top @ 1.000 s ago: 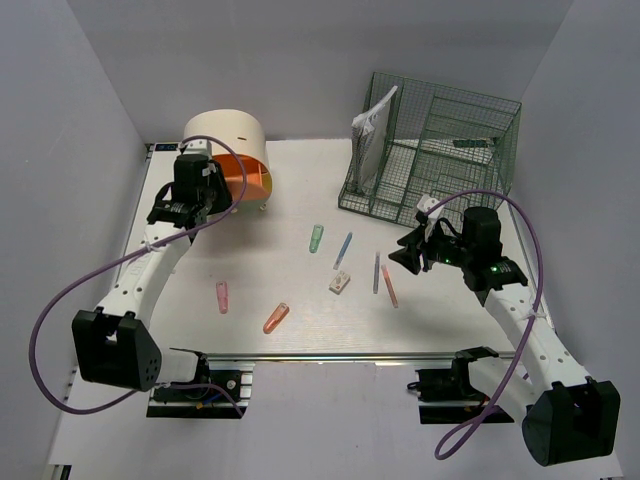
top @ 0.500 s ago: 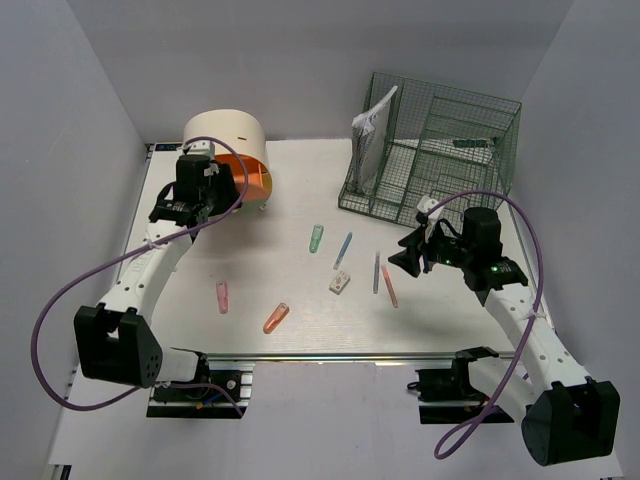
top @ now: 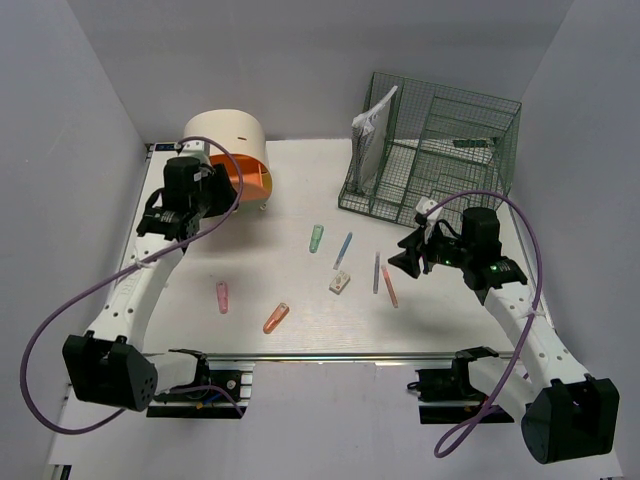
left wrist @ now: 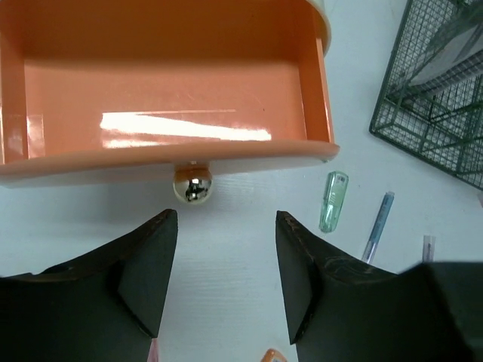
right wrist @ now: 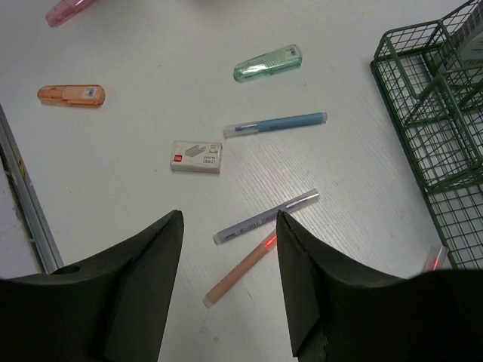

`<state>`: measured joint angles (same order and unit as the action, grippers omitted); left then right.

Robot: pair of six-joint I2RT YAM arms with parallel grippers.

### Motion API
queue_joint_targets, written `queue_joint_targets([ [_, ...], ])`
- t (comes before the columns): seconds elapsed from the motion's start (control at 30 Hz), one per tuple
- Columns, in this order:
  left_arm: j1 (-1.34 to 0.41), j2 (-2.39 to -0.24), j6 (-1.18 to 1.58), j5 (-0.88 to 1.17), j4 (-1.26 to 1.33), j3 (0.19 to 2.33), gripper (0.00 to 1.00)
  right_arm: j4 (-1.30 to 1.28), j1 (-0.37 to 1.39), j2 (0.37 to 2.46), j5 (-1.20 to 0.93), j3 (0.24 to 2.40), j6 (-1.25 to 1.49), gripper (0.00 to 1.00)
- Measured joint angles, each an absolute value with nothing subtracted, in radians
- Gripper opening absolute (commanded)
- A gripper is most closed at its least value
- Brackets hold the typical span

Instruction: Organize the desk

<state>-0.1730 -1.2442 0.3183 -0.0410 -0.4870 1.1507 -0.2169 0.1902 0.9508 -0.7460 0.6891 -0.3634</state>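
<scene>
The white desk [top: 280, 210] carries scattered stationery. My left gripper [top: 200, 205] [left wrist: 226, 226] is open and empty, just short of the open orange drawer [top: 250, 178] [left wrist: 166, 83] and its gold knob [left wrist: 191, 185], not touching it. My right gripper [top: 405, 260] [right wrist: 229, 226] hangs open above a purple pen [top: 376, 271] [right wrist: 266, 216] and a salmon pen [top: 389, 286] [right wrist: 238, 271], holding nothing. Further left lie a blue pen [top: 343, 250] [right wrist: 275, 124], a green highlighter [top: 316, 238] [right wrist: 268, 62] and a white eraser box [top: 340, 284] [right wrist: 196, 156].
The cream round drawer box [top: 228, 135] stands at the back left. A green wire rack [top: 430, 150] [right wrist: 430, 113] with papers stands at the back right. A pink marker [top: 222, 297] and an orange one [top: 276, 318] lie near the front metal rail [top: 340, 355].
My left gripper has opened wider and drawn back to the left, away from the drawer, which stays open. The right arm has barely moved.
</scene>
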Motion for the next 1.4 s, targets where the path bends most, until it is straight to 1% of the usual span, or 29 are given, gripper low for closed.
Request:
queue_joint_targets([
  [0.03, -0.173, -1.235, 0.315, -0.031, -0.496, 1.151, 0.63, -0.219, 0.19, 0.951, -0.749, 0.689, -0.37, 0.59],
  [0.13, -0.172, -1.19, 0.295, 0.014, -0.526, 1.148, 0.52, -0.233, 0.19, 0.951, -0.768, 0.689, -0.399, 0.58],
  [0.17, -0.172, -1.163, 0.287, 0.038, -0.526, 1.14, 0.41, -0.24, 0.19, 0.952, -0.779, 0.689, -0.414, 0.59],
  [0.23, -0.173, -1.092, 0.269, 0.087, -0.525, 1.118, 0.32, -0.264, 0.191, 0.958, -0.809, 0.69, -0.468, 0.58],
  [0.27, -0.174, -1.05, 0.26, 0.119, -0.518, 1.103, 0.25, -0.286, 0.192, 0.968, -0.829, 0.69, -0.509, 0.58],
  [0.33, -0.174, -0.967, 0.245, 0.185, -0.5, 1.063, 0.23, -0.344, 0.201, 1.002, -0.868, 0.694, -0.607, 0.57],
  [0.37, -0.174, -0.92, 0.237, 0.227, -0.479, 1.031, 0.24, -0.378, 0.212, 1.024, -0.884, 0.698, -0.665, 0.57],
  [0.4, -0.174, -0.883, 0.233, 0.262, -0.459, 1.002, 0.28, -0.413, 0.227, 1.047, -0.897, 0.699, -0.722, 0.58],
  [0.43, -0.174, -0.851, 0.226, 0.302, -0.442, 0.97, 0.33, -0.449, 0.243, 1.065, -0.907, 0.702, -0.785, 0.59],
  [0.47, -0.175, -0.825, 0.218, 0.342, -0.419, 0.936, 0.48, -0.485, 0.261, 1.081, -0.917, 0.704, -0.855, 0.6],
  [0.5, -0.175, -0.807, 0.205, 0.38, -0.403, 0.904, 0.57, -0.52, 0.281, 1.094, -0.923, 0.706, -0.924, 0.62],
  [0.53, -0.176, -0.801, 0.197, 0.414, -0.386, 0.876, 0.65, -0.543, 0.3, 1.103, -0.92, 0.708, -0.982, 0.63],
  [0.6, -0.181, -0.802, 0.176, 0.477, -0.352, 0.815, 0.72, -0.589, 0.342, 1.131, -0.902, 0.73, -1.109, 0.65],
  [0.7, -0.186, -0.814, 0.165, 0.54, -0.31, 0.727, 0.75, -0.655, 0.404, 1.218, -0.86, 0.807, -1.26, 0.68],
  [0.87, -0.187, -0.736, 0.16, 0.52, -0.27, 0.62, 0.77, -0.67, 0.539, 1.381, -0.763, 0.927, -1.389, 0.68],
  [1.07, -0.187, -0.641, 0.155, 0.433, -0.241, 0.614, 0.78, -0.696, 0.664, 1.562, -0.66, 1.049, -1.468, 0.68],
  [1.2, -0.187, -0.655, 0.152, 0.355, -0.244, 0.614, 0.78, -0.707, 0.708, 1.673, -0.59, 1.133, -1.505, 0.68],
  [1.4, -0.187, -0.677, 0.148, 0.294, -0.27, 0.615, 0.78, -0.72, 0.743, 1.765, -0.523, 1.212, -1.531, 0.67],
])
